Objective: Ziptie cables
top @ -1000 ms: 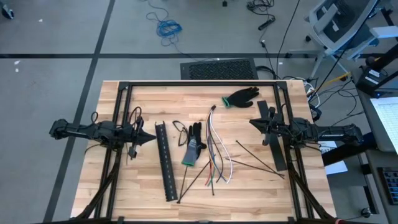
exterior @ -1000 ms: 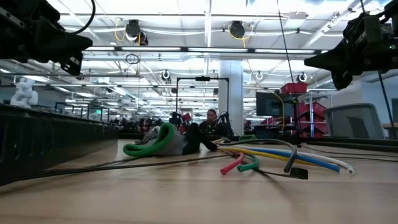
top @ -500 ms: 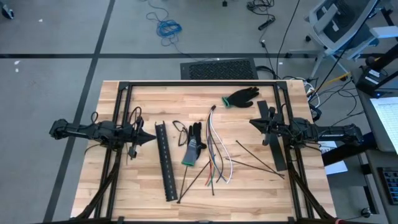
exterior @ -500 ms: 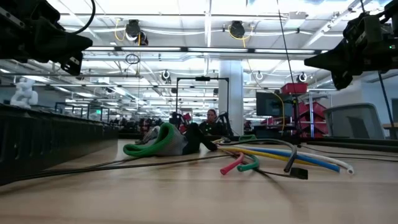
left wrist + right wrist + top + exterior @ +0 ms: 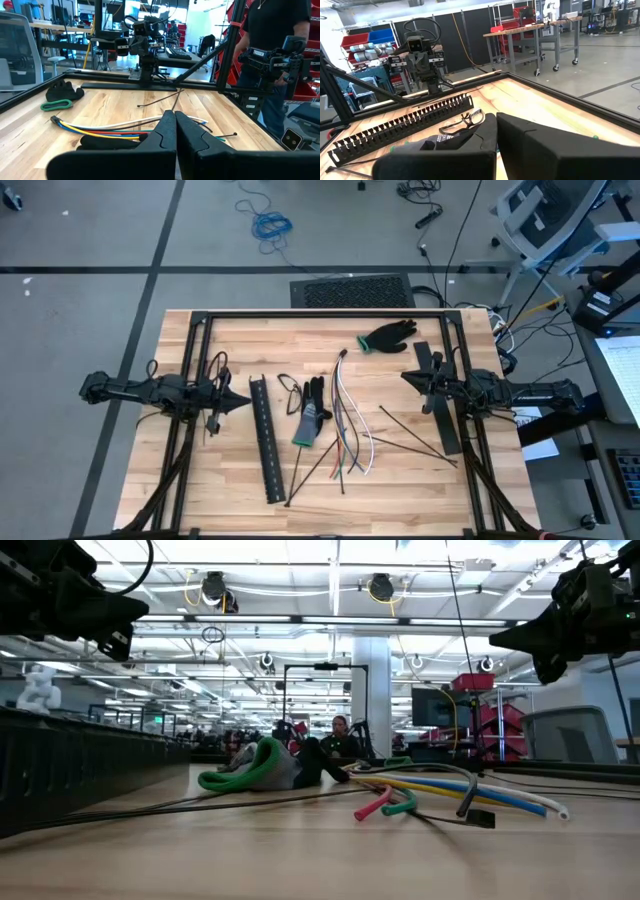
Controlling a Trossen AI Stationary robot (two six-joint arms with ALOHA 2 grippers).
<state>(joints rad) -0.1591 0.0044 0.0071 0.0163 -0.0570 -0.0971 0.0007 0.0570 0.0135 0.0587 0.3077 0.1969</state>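
Nothing has moved since the earlier frames. My left gripper [image 5: 243,402] hangs shut and empty over the table's [image 5: 400,490] left side, my right gripper [image 5: 408,376] shut and empty over its right. Between them the cables [image 5: 348,420] lie loose mid-table, the zipties [image 5: 415,442] scattered just beside them, partly crossing.

My left gripper [image 5: 243,402] hangs over the table's [image 5: 400,480] left side, my right gripper [image 5: 408,376] over its right. Between them, left to right, lie the slotted rail [image 5: 266,439], a glove [image 5: 312,412] and the cables [image 5: 349,420]. The zipties [image 5: 415,437] sprawl toward the near edge. Another glove [image 5: 388,335] sits near the far edge.
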